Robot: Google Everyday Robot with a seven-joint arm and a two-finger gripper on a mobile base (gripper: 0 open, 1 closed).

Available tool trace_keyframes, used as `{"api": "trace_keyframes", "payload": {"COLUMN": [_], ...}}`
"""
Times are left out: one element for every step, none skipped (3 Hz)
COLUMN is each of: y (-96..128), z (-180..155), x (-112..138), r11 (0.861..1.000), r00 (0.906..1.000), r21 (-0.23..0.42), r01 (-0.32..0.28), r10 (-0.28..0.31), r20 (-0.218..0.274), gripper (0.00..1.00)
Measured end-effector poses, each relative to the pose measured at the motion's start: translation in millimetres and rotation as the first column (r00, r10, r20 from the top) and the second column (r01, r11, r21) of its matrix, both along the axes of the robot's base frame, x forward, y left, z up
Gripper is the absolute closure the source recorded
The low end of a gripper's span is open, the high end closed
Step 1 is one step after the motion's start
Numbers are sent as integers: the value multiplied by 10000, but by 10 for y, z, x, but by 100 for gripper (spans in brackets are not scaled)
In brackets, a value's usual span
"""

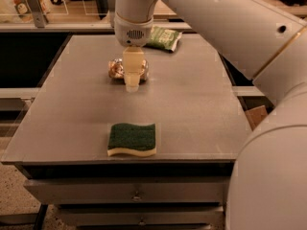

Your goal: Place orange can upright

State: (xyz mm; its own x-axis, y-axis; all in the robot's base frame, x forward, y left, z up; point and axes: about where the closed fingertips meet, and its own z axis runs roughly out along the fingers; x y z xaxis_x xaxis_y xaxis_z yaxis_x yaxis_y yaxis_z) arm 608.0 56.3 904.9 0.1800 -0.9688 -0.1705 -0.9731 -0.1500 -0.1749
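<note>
Arm (216, 28): glossy white, fat rounded tubular segments. Two small dark round holes along the upper link; thin gold-brown seam line at the joint on the right. Wrist (134, 18): white cylinder with a small dark slotted grille (135, 33). Hand (132, 83): pale cream-yellow, tapering, over the far-middle of the bench (192, 109).

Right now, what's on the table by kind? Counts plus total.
Cans: 1 (orange can)
Snack bags: 1 (green snack bag)
Sponges: 1 (green-and-yellow sponge)
Total: 3
End effector hangs just in front of the orange can.
</note>
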Motion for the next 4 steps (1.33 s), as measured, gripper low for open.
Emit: {"api": "trace_keyframes", "payload": {"y": [172, 310, 361, 329], "z": [-87, -218, -358, -508], "x": [167, 323, 494, 657], "r11": [10000, 9997, 9977, 9931], "r00": [9999, 9995, 9975, 9932], "r21": [-34, -52, -58, -128], "r01": [58, 239, 681, 1166], "r10": [-58, -238, -680, -1164], "r20": [148, 210, 168, 95], "gripper": [0, 0, 0, 0]}}
